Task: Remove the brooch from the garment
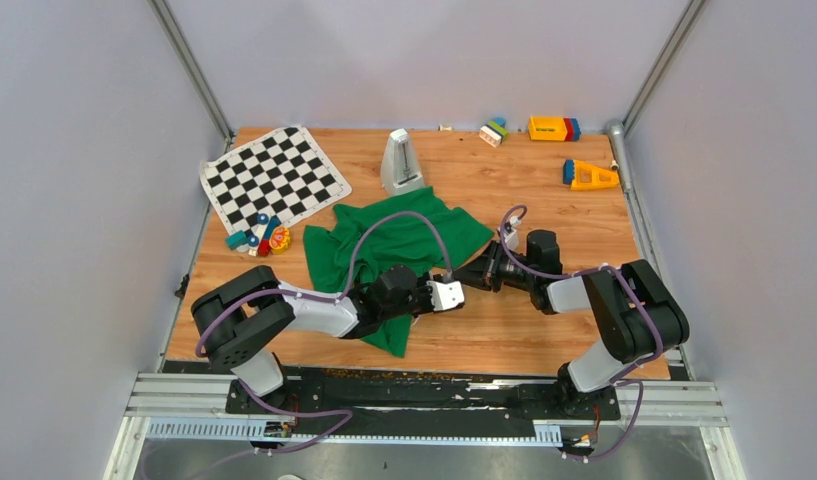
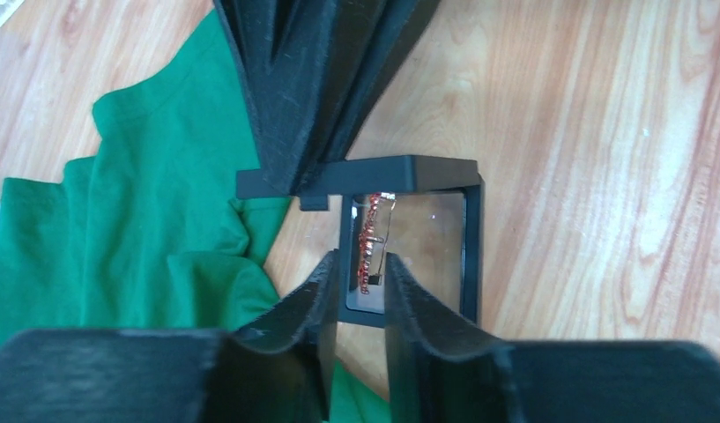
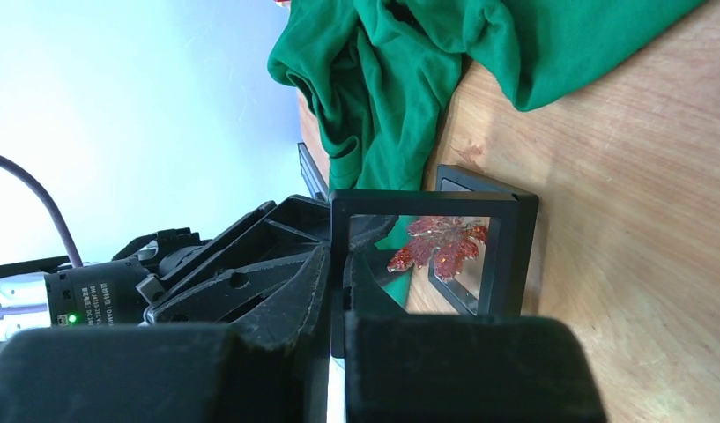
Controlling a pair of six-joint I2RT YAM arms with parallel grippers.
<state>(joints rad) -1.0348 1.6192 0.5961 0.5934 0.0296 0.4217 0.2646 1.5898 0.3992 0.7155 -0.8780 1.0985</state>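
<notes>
Here, a wooden table (image 1: 544, 335) stood between grey walls (image 1: 84, 150); the right gripper (image 3: 338, 284) clamped the black frame (image 3: 508, 256), the left gripper (image 2: 363, 286) was opening at its edge, the brooch (image 3: 440, 245) inside, over bare wood beside the garment (image 1: 384, 240).

Chequered mat (image 1: 274, 178), metronome (image 1: 401, 162), toy blocks (image 1: 259, 240)

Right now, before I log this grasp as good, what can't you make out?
- Left wrist: brooch seen edge-on; shape unreadable, and whether left tool still touches the black frame.
- Right wrist: right tool, its blurred fingers hide the frame's lower edge.
- Top external: brooch too small, hidden between the tools; garment partly under left arm.
</notes>
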